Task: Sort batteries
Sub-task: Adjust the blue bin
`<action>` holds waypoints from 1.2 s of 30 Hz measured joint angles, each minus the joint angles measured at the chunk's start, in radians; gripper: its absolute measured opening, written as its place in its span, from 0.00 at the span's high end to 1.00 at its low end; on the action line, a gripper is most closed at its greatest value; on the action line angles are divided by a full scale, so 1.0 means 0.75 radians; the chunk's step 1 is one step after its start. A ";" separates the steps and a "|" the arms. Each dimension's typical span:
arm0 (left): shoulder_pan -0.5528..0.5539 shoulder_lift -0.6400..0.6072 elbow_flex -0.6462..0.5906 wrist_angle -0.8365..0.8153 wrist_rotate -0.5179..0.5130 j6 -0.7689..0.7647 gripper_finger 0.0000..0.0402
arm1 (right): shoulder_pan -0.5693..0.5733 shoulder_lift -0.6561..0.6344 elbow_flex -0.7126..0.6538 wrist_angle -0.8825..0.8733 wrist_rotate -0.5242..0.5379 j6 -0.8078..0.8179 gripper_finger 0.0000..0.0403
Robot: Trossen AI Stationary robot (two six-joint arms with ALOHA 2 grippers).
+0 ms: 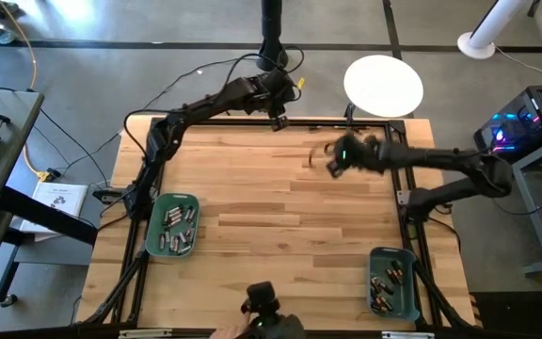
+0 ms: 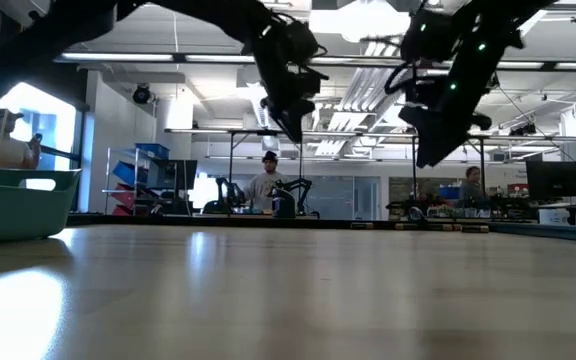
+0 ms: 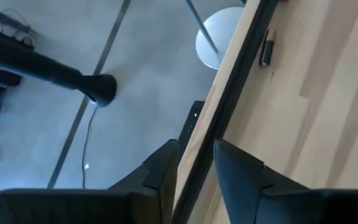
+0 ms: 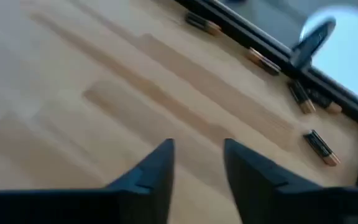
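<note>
Several batteries, dark with coppery ends, lie along the table's far edge: one (image 3: 266,48) in the left wrist view, others (image 4: 321,147) (image 4: 301,96) (image 4: 263,61) in the right wrist view. More batteries fill the two teal bins. My left gripper (image 1: 278,119) (image 3: 196,177) hangs open above the far edge rail, nothing between its fingers. My right gripper (image 1: 333,162) (image 4: 199,165) hovers open over the far middle of the table, short of the loose batteries. In the low view both grippers (image 2: 293,118) (image 2: 434,150) are well clear of the tabletop.
A teal bin (image 1: 172,226) stands at the table's left edge and another (image 1: 393,281) at the near right corner. A black rail (image 3: 229,106) frames the table. A white round stool (image 1: 384,85) stands beyond the far edge. The middle of the wooden top (image 1: 280,217) is bare.
</note>
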State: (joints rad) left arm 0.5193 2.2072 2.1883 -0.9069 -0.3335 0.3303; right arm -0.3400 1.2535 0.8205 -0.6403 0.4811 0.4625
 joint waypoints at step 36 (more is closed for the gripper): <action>-0.993 -0.844 -1.152 0.580 -0.456 -0.468 0.99 | -0.944 0.637 0.380 -0.265 -0.353 -0.237 0.35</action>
State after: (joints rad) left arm -0.2258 1.5740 1.3240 -0.4722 -0.6754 -0.0206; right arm -1.0479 1.7313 1.1053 -0.8391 0.2161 0.2846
